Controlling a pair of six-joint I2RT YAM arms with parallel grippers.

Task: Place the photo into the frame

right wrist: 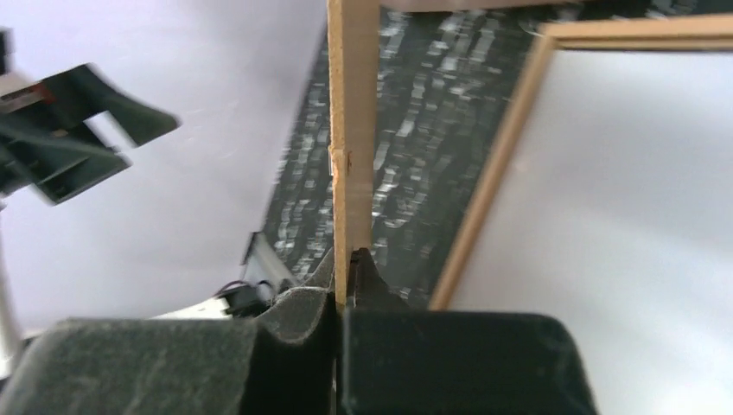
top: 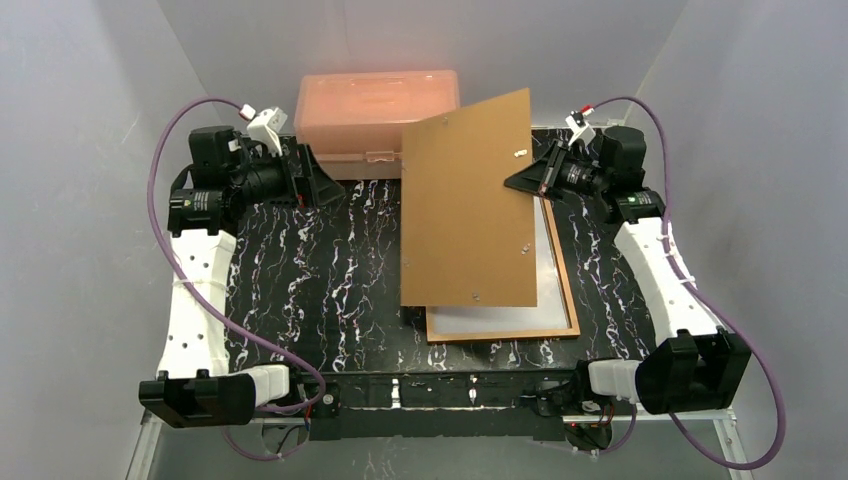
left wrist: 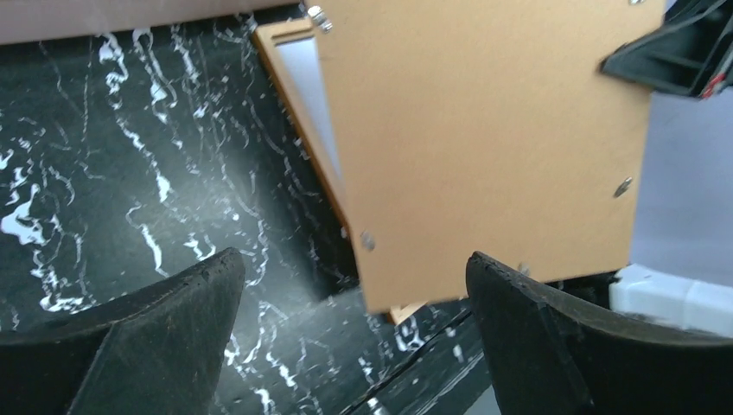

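Note:
The frame point(top: 571, 290) lies flat on the right half of the table, its thin orange-brown border also showing in the wrist views point(left wrist: 287, 86) point(right wrist: 493, 173). A plain white sheet point(top: 500, 321) point(right wrist: 622, 216) fills it; this looks like the photo's white back, and no printed side shows. A brown backing board point(top: 468, 210) point(left wrist: 484, 130) hangs tilted over the frame, far end raised. My right gripper point(top: 530, 180) point(right wrist: 341, 277) is shut on the board's far right edge point(right wrist: 350, 130). My left gripper point(top: 325, 185) point(left wrist: 353, 258) stands open and empty at the back left, apart from the board.
A pink translucent box point(top: 375, 110) stands at the back, behind the board's raised end. The table point(top: 320, 280) is black with white veining. Grey walls close in the left, right and back sides.

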